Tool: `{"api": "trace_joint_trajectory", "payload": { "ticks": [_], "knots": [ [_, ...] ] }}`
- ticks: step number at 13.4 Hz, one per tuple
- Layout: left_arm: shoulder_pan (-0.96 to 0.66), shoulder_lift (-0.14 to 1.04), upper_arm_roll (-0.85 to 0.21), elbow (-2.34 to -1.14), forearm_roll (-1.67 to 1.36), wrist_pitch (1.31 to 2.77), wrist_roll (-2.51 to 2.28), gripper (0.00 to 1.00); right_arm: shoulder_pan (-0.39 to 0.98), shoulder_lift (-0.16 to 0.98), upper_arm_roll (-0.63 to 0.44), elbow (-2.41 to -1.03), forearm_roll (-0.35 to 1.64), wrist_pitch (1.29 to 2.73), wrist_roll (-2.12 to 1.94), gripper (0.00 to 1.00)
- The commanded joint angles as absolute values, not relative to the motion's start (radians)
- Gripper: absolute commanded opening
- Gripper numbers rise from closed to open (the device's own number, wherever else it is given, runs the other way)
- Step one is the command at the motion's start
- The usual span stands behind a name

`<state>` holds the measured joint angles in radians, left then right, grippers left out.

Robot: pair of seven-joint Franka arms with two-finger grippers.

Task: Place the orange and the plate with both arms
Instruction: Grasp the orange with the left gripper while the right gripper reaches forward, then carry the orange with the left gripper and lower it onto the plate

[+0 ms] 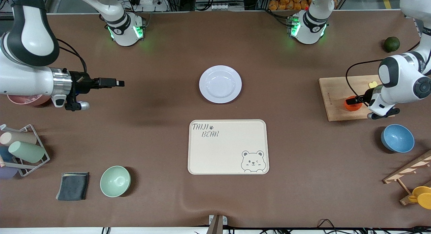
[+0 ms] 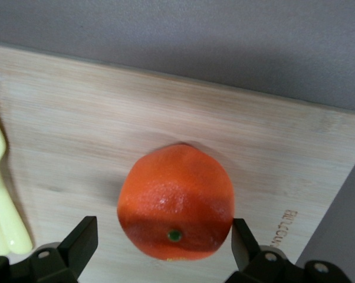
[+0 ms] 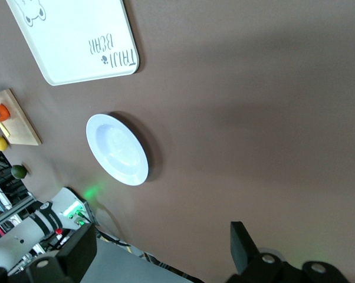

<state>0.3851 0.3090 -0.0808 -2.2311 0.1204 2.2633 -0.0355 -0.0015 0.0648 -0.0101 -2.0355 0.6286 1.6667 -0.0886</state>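
Note:
The orange sits on a wooden cutting board toward the left arm's end of the table. My left gripper is down over it, open, with one finger on each side of the fruit. In the left wrist view the orange fills the gap of the left gripper; one finger is close against it and the other stands apart. The lavender-white plate lies empty mid-table, also in the right wrist view. My right gripper is open and empty, hanging above bare table toward the right arm's end.
A beige bear tray lies nearer the camera than the plate. Yellow plastic cutlery shares the board. A dark green fruit, a blue bowl, a green bowl, a grey cloth and a cup rack stand around.

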Motion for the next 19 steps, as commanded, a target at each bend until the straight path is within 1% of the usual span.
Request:
{"api": "trace_joint_trajectory", "payload": {
  "ticks": [1,2,3,4,5,6,7,9,11,12,15,16,19],
  "knots": [
    [0.394,0.337,-0.087,-2.214,0.144,2.292,-0.045,0.99,0.035,0.104,-0.006,-2.095,0.693,1.742,-0.123,1.00],
    [0.394,0.348,-0.087,-2.210,0.144,2.296,-0.049,0.83,0.040,0.127,-0.006,-2.111,0.718,1.758,-0.145,1.00],
    [0.394,0.354,-0.089,-2.207,0.143,2.302,-0.063,0.60,0.040,0.156,-0.006,-2.129,0.765,1.770,-0.184,1.00],
    [0.394,0.354,-0.090,-2.206,0.143,2.309,-0.077,0.39,0.040,0.182,-0.006,-2.156,0.826,1.793,-0.230,1.00],
    [0.394,0.336,-0.094,-2.209,0.141,2.300,-0.080,0.16,0.040,0.199,-0.006,-2.189,0.877,1.831,-0.295,1.00],
    [0.391,0.303,-0.100,-2.206,0.143,2.265,-0.075,0.01,0.043,0.212,-0.006,-2.209,0.908,1.862,-0.343,1.00],
    [0.379,0.261,-0.132,-2.200,0.132,2.196,-0.099,0.00,0.058,0.221,-0.006,-2.217,0.934,1.871,-0.351,1.00],
    [0.376,0.187,-0.260,-2.146,0.129,2.041,-0.202,0.00,0.095,0.221,-0.006,-2.232,0.995,1.891,-0.351,1.00],
    [0.376,0.192,-0.439,-2.030,0.126,1.883,-0.325,0.00,0.138,0.219,-0.005,-2.247,1.026,1.952,-0.351,1.00],
    [0.371,0.193,-0.513,-2.001,0.101,1.855,-0.377,0.00,0.158,0.219,-0.005,-2.255,1.057,1.974,-0.351,1.00],
    [0.339,0.233,-0.707,-1.951,0.083,1.848,-0.550,0.00,0.183,0.216,-0.006,-2.263,1.088,2.000,-0.351,1.00],
    [0.300,0.257,-0.742,-1.933,0.080,1.850,-0.627,0.00,0.184,0.216,-0.006,-2.263,1.088,2.002,-0.351,1.00],
    [0.070,0.377,-0.749,-1.835,0.087,1.870,-0.921,0.00,0.181,0.210,-0.006,-2.264,1.088,1.999,-0.351,1.00]
  ]
}}
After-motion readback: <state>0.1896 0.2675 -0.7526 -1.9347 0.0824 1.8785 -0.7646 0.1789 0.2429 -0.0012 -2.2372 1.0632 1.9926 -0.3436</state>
